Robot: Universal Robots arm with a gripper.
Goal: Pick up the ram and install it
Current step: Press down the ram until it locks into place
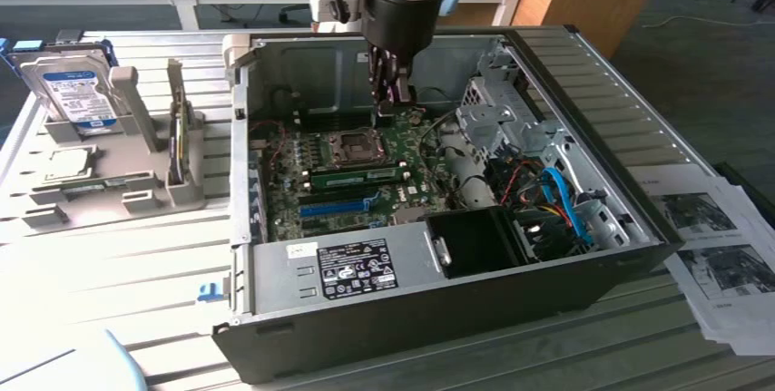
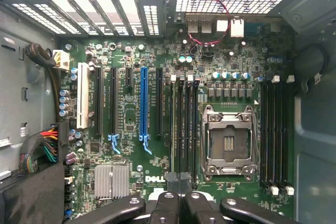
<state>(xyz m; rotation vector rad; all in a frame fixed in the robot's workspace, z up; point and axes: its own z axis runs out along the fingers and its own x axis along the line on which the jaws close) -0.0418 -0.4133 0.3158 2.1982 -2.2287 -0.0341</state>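
Note:
The ram (image 1: 358, 175) is a long green stick with dark chips. It lies seated in a slot on the motherboard (image 1: 400, 193), between the CPU socket (image 1: 359, 144) and the bright-blue slot (image 1: 333, 206). My gripper (image 1: 391, 96) hangs inside the open computer case (image 1: 424, 282), above the board's far side and apart from the ram. In the wrist view its dark fingertips (image 2: 171, 181) are pressed together with nothing visible between them, high over the black memory slots (image 2: 185, 129) beside the CPU socket (image 2: 229, 142).
A grey rack (image 1: 103, 178) at the exterior view's left holds a silver hard drive (image 1: 73, 92), a chip (image 1: 67, 164) and a thin board on edge (image 1: 181, 141). Drive cage (image 1: 496, 110), cables (image 1: 557, 200) and a black fan shroud (image 1: 485, 241) crowd the case's right. Papers (image 1: 727, 255) lie outside.

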